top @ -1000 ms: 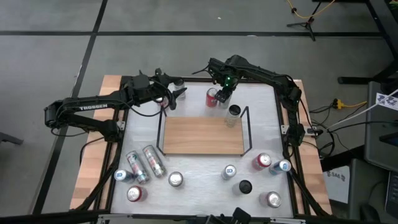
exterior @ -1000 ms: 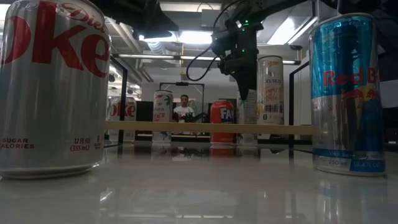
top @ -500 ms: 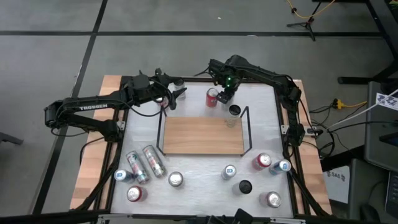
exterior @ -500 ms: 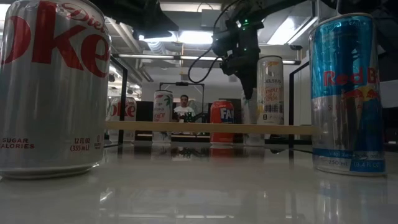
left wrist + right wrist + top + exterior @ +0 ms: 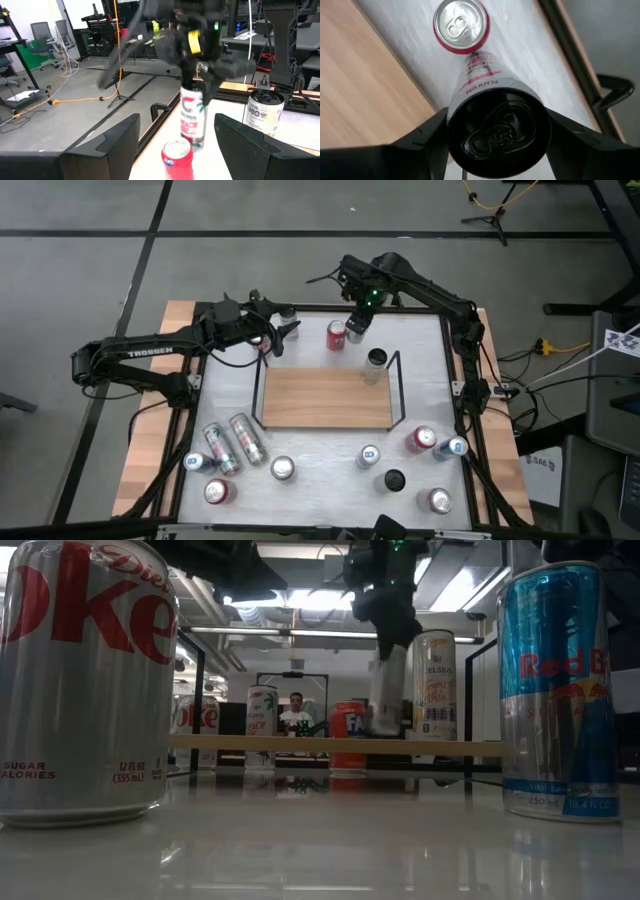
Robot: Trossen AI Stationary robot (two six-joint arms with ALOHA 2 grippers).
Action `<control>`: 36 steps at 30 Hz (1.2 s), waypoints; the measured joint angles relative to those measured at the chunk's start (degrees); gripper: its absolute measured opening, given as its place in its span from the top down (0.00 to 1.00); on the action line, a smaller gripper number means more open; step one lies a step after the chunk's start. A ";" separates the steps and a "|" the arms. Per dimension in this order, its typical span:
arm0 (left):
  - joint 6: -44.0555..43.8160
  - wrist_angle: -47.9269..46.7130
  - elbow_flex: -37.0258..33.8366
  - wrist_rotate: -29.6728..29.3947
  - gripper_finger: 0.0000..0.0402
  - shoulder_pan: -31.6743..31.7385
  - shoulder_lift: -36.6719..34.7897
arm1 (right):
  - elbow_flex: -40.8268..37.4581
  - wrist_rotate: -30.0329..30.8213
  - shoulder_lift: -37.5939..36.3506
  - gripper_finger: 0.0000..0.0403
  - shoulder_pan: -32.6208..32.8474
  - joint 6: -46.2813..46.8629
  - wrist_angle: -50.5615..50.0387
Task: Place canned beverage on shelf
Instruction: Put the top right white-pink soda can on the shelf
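A slim white can with a black top (image 5: 386, 690) hangs from my right gripper (image 5: 356, 326), which is shut on it, over the far part of the table just behind the shelf (image 5: 325, 397). In the right wrist view the black top (image 5: 497, 131) fills the space between the fingers. A red can (image 5: 337, 335) stands on the table beside it. A white can with a black top (image 5: 376, 360) stands on the shelf's far right corner. My left gripper (image 5: 285, 330) waits open at the far left, with nothing in it. My right gripper pinches the slim can's wall just below its black top (image 5: 196, 92) between its two fingers (image 5: 427, 137), one on each side. The fingers come from above, pointing down. The can hangs below them, slightly tilted, its bottom (image 5: 381, 730) clear of the table.
Several cans stand or lie along the table's near edge (image 5: 230, 445), among them a silver cola can (image 5: 85, 680) and a blue energy-drink can (image 5: 555, 690). Black rails (image 5: 398, 385) rise at the shelf's short ends. A person (image 5: 296, 712) shows in the room behind.
My right gripper has gone up with the slim white can. The can stood on the table beside the red can and now hangs clear of it, slightly tipped. The red can has shifted slightly to the left.
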 joint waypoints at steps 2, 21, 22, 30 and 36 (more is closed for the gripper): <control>0.00 0.00 0.00 0.00 0.38 -0.01 0.00 | 2.11 0.01 0.00 0.38 0.27 0.02 0.10; 0.05 0.00 0.00 0.00 0.38 -0.04 -0.01 | 6.76 2.19 -0.94 0.38 11.23 0.04 -0.25; 0.06 0.00 0.00 0.00 0.38 -0.04 -0.02 | 6.76 2.19 -0.94 0.38 11.90 0.06 -0.27; 0.04 0.00 0.00 0.00 0.38 -0.04 -0.02 | 6.76 0.27 -0.94 0.37 17.64 -1.73 -0.25; 0.02 -0.19 0.00 5.12 0.38 -0.26 -0.02 | 6.76 -3.93 -0.94 0.37 21.62 -5.87 -0.25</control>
